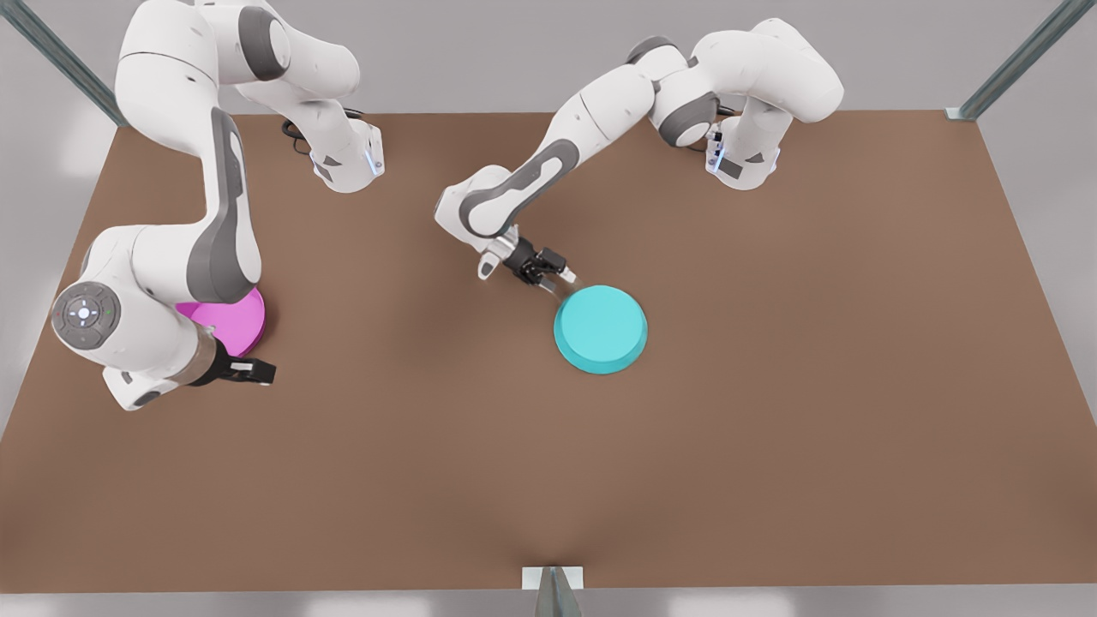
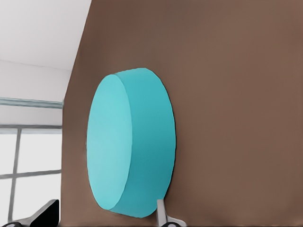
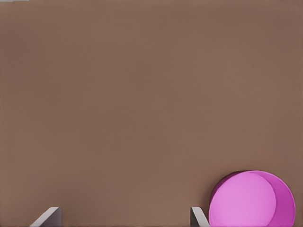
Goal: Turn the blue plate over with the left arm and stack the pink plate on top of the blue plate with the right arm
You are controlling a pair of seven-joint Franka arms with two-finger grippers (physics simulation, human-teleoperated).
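The blue plate (image 1: 600, 330) lies upside down near the table's middle, flat base up; in the left wrist view the blue plate (image 2: 132, 146) is close ahead. My left gripper (image 1: 555, 276) is low at the plate's far-left edge, open, and in its own view the left gripper (image 2: 104, 217) has one fingertip (image 2: 161, 213) right beside the plate's wall. The pink plate (image 1: 238, 321) sits rim up at the front view's left, partly hidden by the right arm. My right gripper (image 1: 257, 371) hovers beside it, open and empty. The right wrist view shows the pink plate (image 3: 251, 198) just past the right gripper (image 3: 123, 218).
The brown table (image 1: 771, 446) stretches wide around both plates. Both arm bases (image 1: 347, 158) (image 1: 741, 163) stand along the far edge. Metal frame posts (image 1: 1016, 60) rise at the far corners, and a small bracket (image 1: 553, 583) sits at the near edge.
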